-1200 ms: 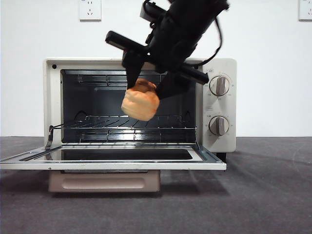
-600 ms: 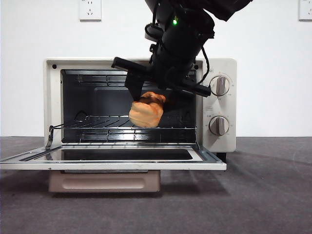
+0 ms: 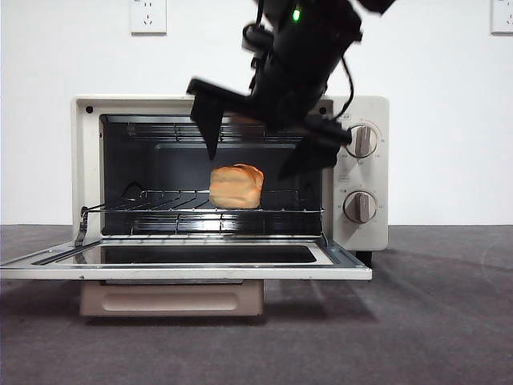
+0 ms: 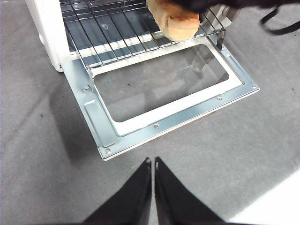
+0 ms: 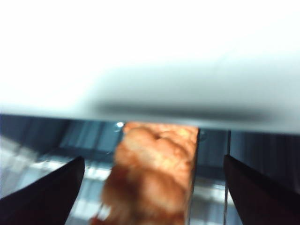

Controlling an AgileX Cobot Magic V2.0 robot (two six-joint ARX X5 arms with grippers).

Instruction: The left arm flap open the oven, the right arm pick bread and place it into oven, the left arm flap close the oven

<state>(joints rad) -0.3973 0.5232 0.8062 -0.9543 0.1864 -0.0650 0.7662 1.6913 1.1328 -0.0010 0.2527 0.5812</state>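
Right tool: hanging at the upper front of the oven opening, jaws spread wide apart, gripping nothing. Bread: sitting on the wire rack inside the oven, just below and between the parted jaws of this tool, touching neither; in the right wrist view the bread is lying centred between the two jaw tips, blurred. Oven door: lying flapped open, level above the counter. Left tool: hovering over the counter in front of the open door's outer edge, well apart from the bread, jaws pressed together, holding nothing.
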